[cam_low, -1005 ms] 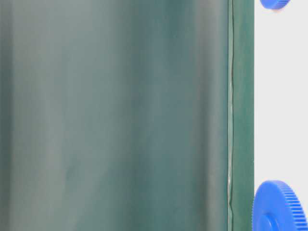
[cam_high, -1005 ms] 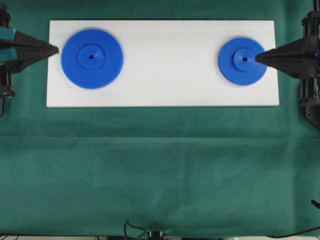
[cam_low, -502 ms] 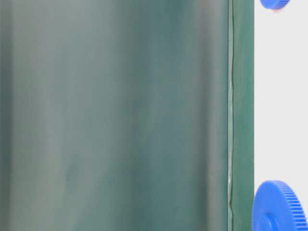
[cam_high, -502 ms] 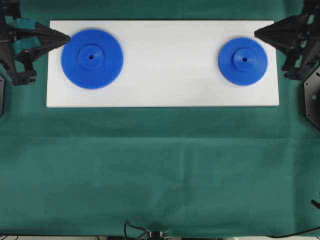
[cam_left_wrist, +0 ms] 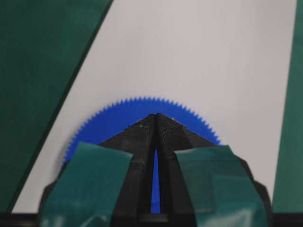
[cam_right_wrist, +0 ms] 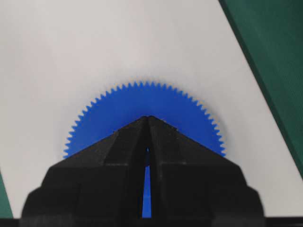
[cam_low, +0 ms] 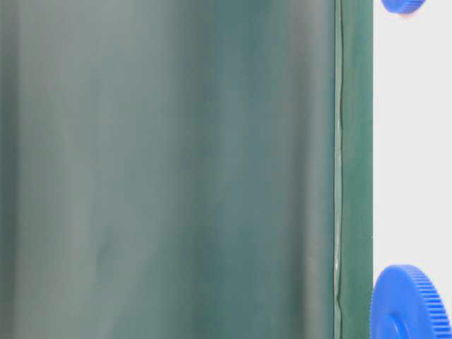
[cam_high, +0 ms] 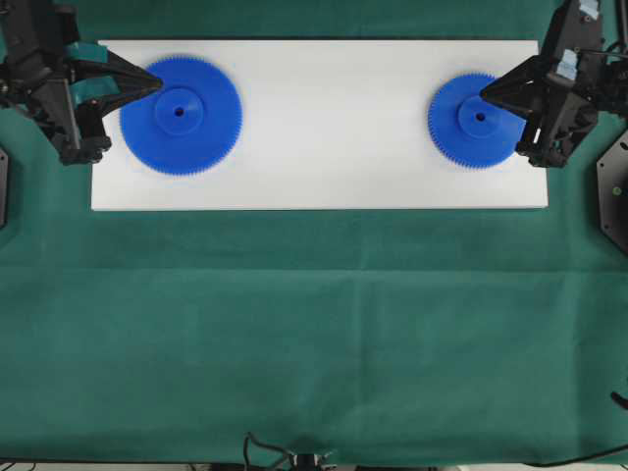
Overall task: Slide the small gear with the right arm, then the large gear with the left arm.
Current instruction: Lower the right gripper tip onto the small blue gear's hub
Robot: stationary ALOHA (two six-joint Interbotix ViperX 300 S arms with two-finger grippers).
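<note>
Overhead: both gears (wrists: one each)

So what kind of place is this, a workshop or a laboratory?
Probably a robot lab test bench. A green cloth covers the table, a plain white board carries just two blue gears, and two black arms stand at either end.

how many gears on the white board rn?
2. The large gear sits at the board's left end, the left gripper tip over its rim. The small gear sits at the right end, the right gripper tip above its hub. No others visible.
</note>
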